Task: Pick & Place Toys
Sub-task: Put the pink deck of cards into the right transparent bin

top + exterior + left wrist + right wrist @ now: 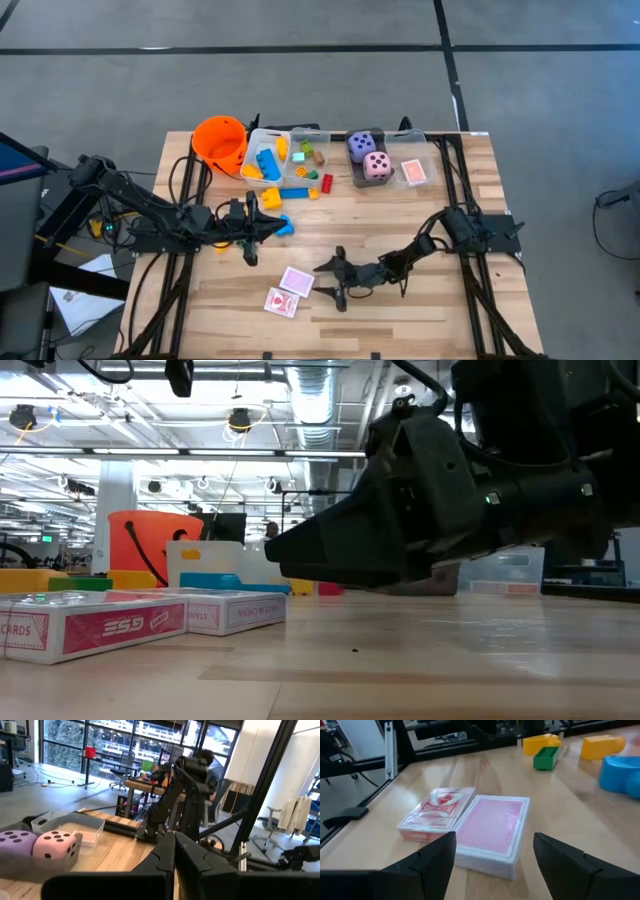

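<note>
Wooden table point(420, 300) holds everything; landmark = orange bucket point(220, 142) at its far left corner. Below the bucket, L gripper point(278, 226) is raised high above mid-table, fingers pressed shut w/ nothing between them, a blue block point(287, 227) down on the table; not touching. Just R of the bucket: first clear bin point(262, 160) w/ blue block point(267, 165) and yellow pieces inside, then a second clear bin point(310, 152) w/ small yellow/green/brown blocks. In front of those bins, on bare wood: yellow block point(271, 198), long blue block point(298, 193), yellow piece point(314, 192), red block point(327, 183). Well below the bucket toward the near edge: two card packs side by side, red-patterned pack point(281, 302) and pinkish pack point(297, 281), touching or nearly so. R gripper point(327, 279) is just R of the pinkish pack, fingers spread about halfway, holding nothing; wrist cam shows the pinkish pack between and just ahead of the fingers point(436, 851), red-patterned pack mostly off to their L, not gripped. Further R of the bucket along the far edge: third, dark grey bin point(356, 172) w/ purple die point(361, 146) and pink die point(376, 165) next to each other, then a fourth bin point(425, 150) w/ another card pack point(414, 173) lying flat. Low cam: two packs at L, bucket behind them, dark arm filling the R side.
</note>
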Robot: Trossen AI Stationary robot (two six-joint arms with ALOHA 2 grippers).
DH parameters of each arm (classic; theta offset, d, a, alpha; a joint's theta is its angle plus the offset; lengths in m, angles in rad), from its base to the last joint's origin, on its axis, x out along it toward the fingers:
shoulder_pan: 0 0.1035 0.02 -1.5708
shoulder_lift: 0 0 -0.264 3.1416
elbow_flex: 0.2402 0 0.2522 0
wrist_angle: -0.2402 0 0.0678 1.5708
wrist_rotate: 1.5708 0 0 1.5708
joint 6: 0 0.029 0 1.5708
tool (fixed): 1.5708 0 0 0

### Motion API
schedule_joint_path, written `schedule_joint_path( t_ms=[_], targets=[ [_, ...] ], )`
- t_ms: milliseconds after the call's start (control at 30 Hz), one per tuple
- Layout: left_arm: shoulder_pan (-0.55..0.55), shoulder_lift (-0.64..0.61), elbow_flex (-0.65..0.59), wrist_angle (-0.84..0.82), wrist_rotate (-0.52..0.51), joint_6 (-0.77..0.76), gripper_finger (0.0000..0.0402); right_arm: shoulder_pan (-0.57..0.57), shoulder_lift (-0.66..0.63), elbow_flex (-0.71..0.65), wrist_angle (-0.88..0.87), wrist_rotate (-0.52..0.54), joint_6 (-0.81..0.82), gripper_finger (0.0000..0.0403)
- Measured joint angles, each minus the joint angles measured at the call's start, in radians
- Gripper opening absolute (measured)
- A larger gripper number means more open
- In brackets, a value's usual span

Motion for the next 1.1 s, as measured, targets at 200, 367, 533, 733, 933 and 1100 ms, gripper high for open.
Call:
schedule_joint_path(
  t_ms=[200, 367, 533, 733, 933, 1100],
  targets=[
    [0.000, 0.000, 0.000, -0.008, 0.000, -0.009, 0.0000, 0.029, 0.004, 0.000, -0.037, 0.003, 0.001, 0.0260],
    [0.000, 0.000, 0.000, -0.008, 0.000, -0.012, 0.0000, 0.030, 0.004, 0.000, 0.000, 0.005, 0.117, 0.0260],
    [0.000, 0.000, 0.000, -0.043, 0.001, -0.100, 0.0000, 0.036, -0.001, 0.002, -0.063, -0.044, 0.192, 0.0260],
    [-0.007, 0.000, 0.000, -0.092, 0.003, -0.178, 0.0000, 0.062, 0.000, 0.014, -0.096, -0.062, 0.171, 0.0265],
    [-0.034, 0.000, 0.000, -0.130, 0.003, -0.220, 0.0000, 0.083, 0.003, 0.076, -0.224, -0.073, 0.102, 0.0324],
    [-0.063, 0.000, 0.000, -0.128, 0.001, -0.221, 0.0000, 0.091, 0.002, 0.125, -0.316, -0.052, 0.085, 0.0393]
  ],
)
